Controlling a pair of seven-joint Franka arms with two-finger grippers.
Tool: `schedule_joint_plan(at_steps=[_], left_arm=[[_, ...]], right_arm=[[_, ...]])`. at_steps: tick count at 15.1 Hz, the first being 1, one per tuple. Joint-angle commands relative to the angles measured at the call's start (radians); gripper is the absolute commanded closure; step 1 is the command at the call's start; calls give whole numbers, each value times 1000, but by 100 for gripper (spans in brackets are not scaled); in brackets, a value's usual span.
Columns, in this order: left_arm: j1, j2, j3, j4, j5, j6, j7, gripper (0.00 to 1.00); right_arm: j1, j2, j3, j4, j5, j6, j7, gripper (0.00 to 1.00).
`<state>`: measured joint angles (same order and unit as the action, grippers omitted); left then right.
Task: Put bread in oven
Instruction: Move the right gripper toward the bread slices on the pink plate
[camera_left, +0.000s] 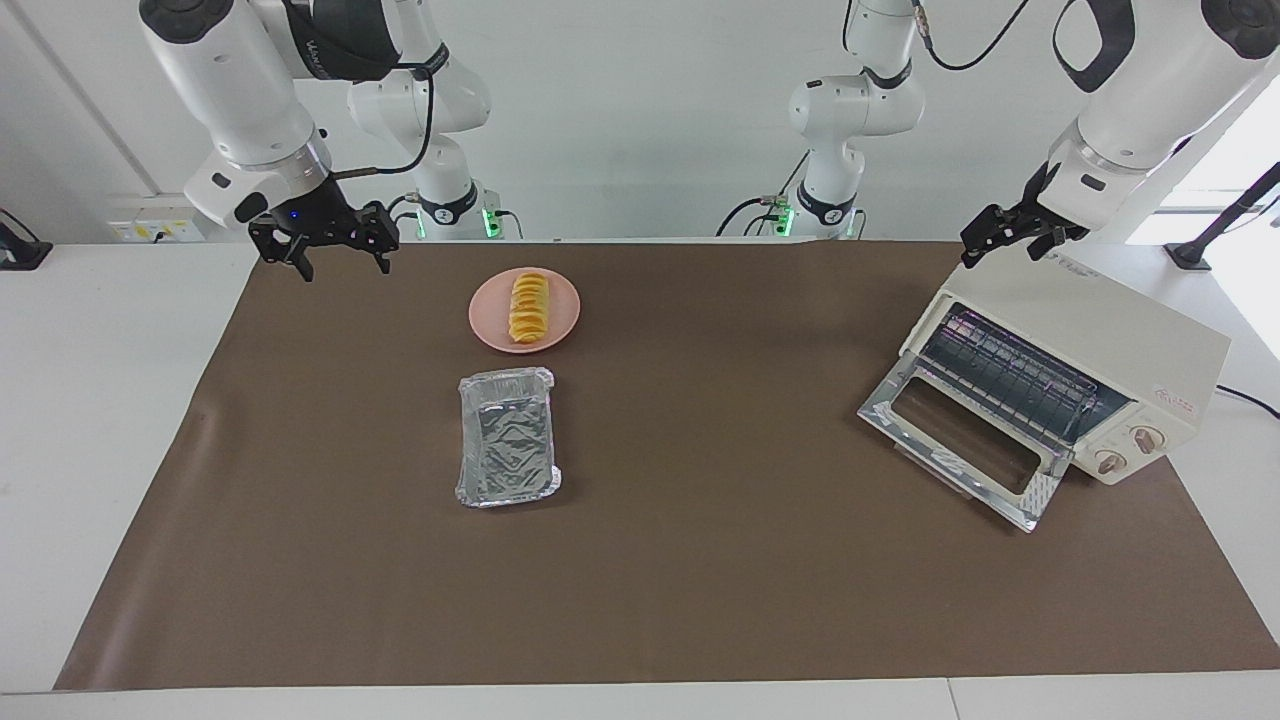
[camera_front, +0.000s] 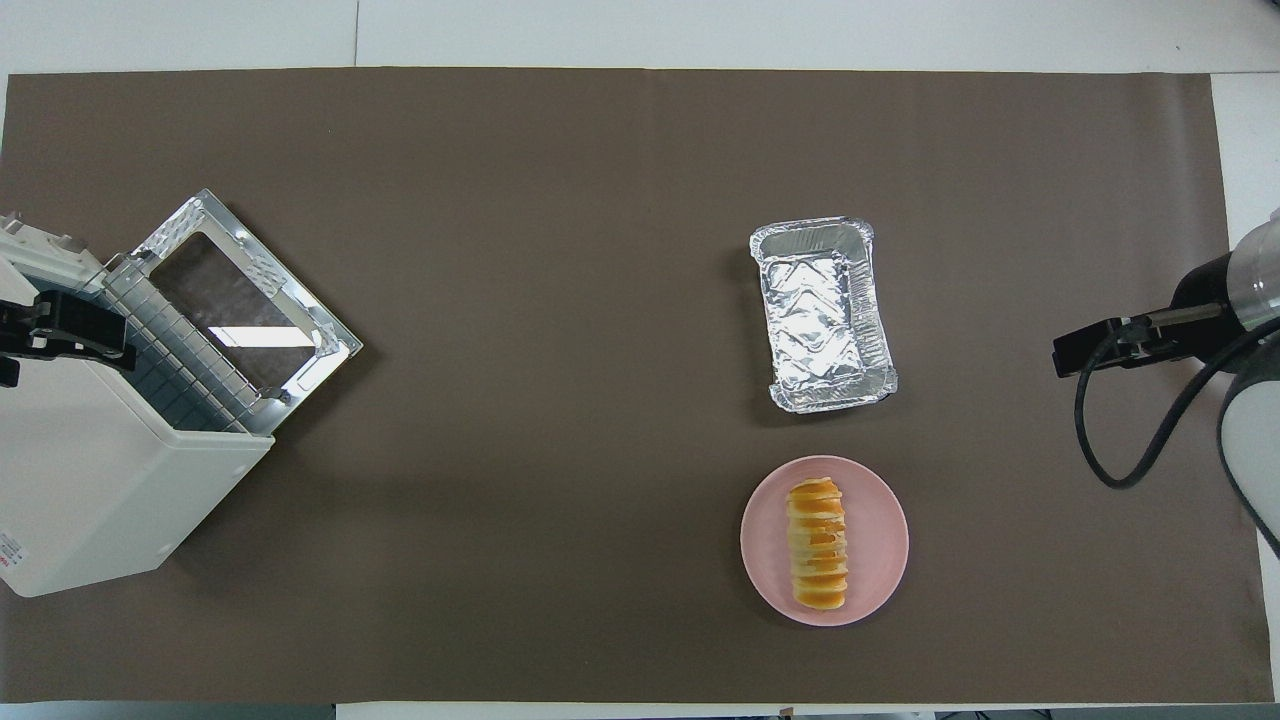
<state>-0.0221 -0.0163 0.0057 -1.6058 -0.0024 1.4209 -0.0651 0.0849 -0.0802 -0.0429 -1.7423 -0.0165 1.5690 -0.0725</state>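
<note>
- Bread lay on a round pink plate, untouched, with its long axis running from the robots' end of the table toward the foil tray, which sat just beside the plate and farther from the robots.
- At the left of the facing view, the right gripper hung in the air over the mat's edge at the right arm's end of the table, fingers spread and holding nothing.
- From that gripper the loaf lay toward the table's middle and nearer to the robots; this arm was plainly the nearer of the two to it.
- Since the loaf's long axis pointed away from the robots, a grasp across its narrow width looked the likely approach, in my judgement.
- Across a wide stretch of bare brown mat, the oven stood at the left arm's end, well apart from the plate, its glass door dropped open and the wire rack showing.
- Over the oven's top hovered the left gripper, empty, fingers seemingly parted, waiting.
- Carrying the loaf to the oven would mean crossing most of the table, or a handover.
</note>
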Motion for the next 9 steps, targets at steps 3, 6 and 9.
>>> schedule_joint_plan(at_steps=[3, 6, 9], left_arm=[[-4, -20, 7, -19, -8, 12, -4, 0], [-4, -20, 7, -17, -8, 12, -4, 0], [-4, -20, 7, -17, -8, 12, -4, 0]], right_arm=[[-13, -9, 8, -11, -10, -17, -33, 0], [-5, -42, 9, -83, 18, -4, -18, 0], [36, -102, 24, -239, 78, 83, 118, 0]])
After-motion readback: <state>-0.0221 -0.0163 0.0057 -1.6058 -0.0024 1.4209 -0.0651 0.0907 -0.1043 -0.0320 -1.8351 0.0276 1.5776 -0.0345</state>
